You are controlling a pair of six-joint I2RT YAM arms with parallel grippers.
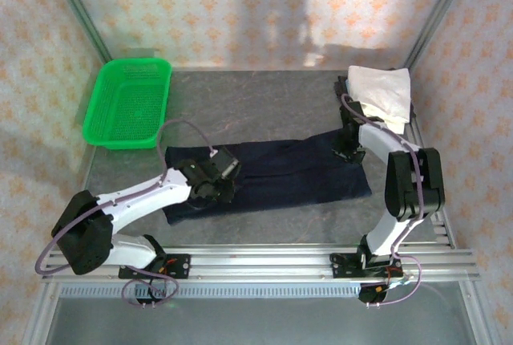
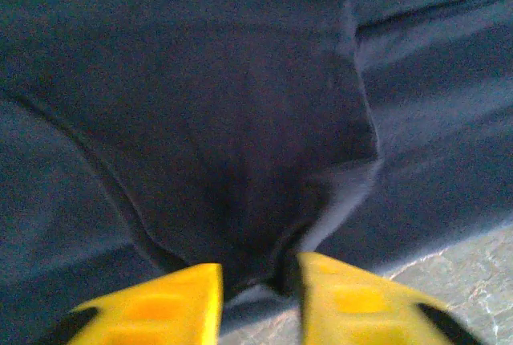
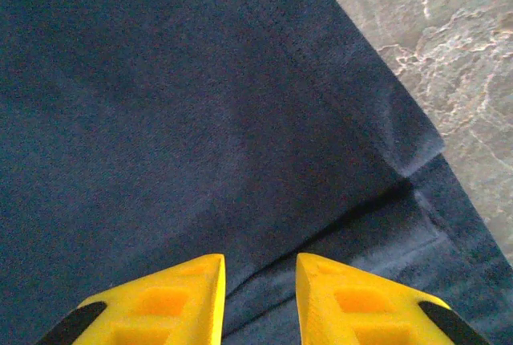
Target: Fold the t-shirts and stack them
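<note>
The table (image 1: 264,108) is a grey, marbled slab closed in on three sides by pale walls (image 1: 240,8) papered with a small orange flower pattern. Slanted metal posts (image 1: 80,8) stand at the far corners, and an aluminium rail (image 1: 264,261) along the near edge carries the two arm bases.

The left gripper (image 1: 227,180) sits low on the left part of the navy t-shirt (image 1: 288,172). Seen from its wrist, the left gripper (image 2: 258,277) has its yellow fingers (image 2: 160,305) a little apart, and a raised ridge of the navy t-shirt (image 2: 240,120) runs into the gap. I cannot tell whether the cloth is pinched there or lies loose.

The right gripper (image 1: 346,152) stands at the shirt's far right corner. Its wrist view shows the right gripper (image 3: 260,269) with the jaws narrowly parted and nothing between them. The navy t-shirt (image 3: 200,104) lies flat below, one layer's edge crossing near the tips, with bare table to the right.

The navy shirt lies as a long band across the middle of the table. The white t-shirt (image 1: 383,88) rests as a folded bundle at the far right corner, behind the right arm. A green mesh basket (image 1: 128,108) sits at the far left, close to the navy shirt and well apart from the white one.
</note>
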